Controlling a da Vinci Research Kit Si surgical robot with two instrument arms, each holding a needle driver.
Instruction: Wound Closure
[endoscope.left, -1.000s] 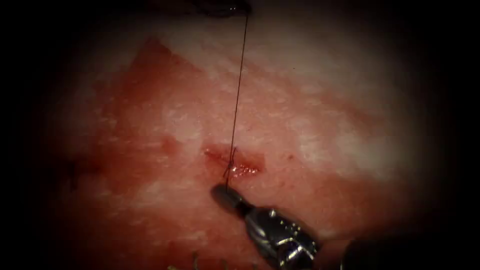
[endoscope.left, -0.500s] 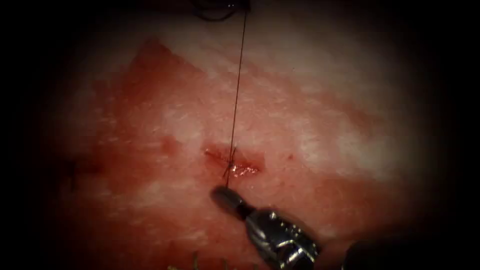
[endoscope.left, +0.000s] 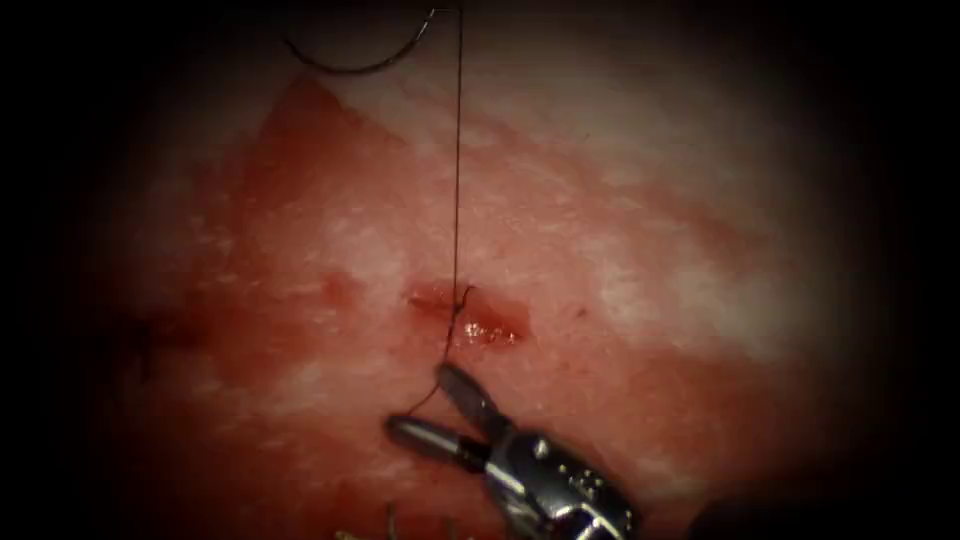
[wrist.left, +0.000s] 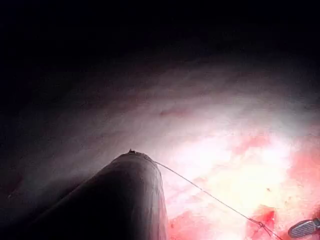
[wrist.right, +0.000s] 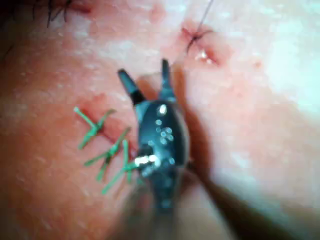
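**Right tool opens just below the cut, thread runs up to the needle**

The right tool (endoscope.left: 440, 403) comes in from the lower right in the endoscope view. Its two jaws are spread apart now and hold nothing. Half a second ago they were pressed together on the thread's short end, right under the cut. The upper jaw points up toward the cut (endoscope.left: 468, 318), and the lower jaw points to the left. The loose thread end (endoscope.left: 420, 405) curls down from the cut and stops near the tip of the lower jaw. I cannot tell if it touches that jaw.

The cut is a small red slit in the middle of the tissue (endoscope.left: 650, 250). Some shiny red fluid (endoscope.left: 488, 333) sits at its right end. The thread (endoscope.left: 457, 150) is knotted at the cut and goes straight up from there, pulled tight. Up at the top edge it meets the needle (endoscope.left: 352, 62), which is a thin dark curve. The needle lies well away from the right tool and is not in the tissue. More of it shows now than in the earlier pictures.

In the left wrist view, the left tool's shaft (wrist.left: 125, 200) is dark, and the thread (wrist.left: 210, 196) runs tight from its tip down to the cut (wrist.left: 262, 222). I cannot tell how its jaws stand.

In the right wrist view, the open right tool (wrist.right: 146, 77) sits just below the cut (wrist.right: 197, 40). Green thread ends (wrist.right: 105, 150) stick out of the tissue (wrist.right: 260, 100) beside the tool.
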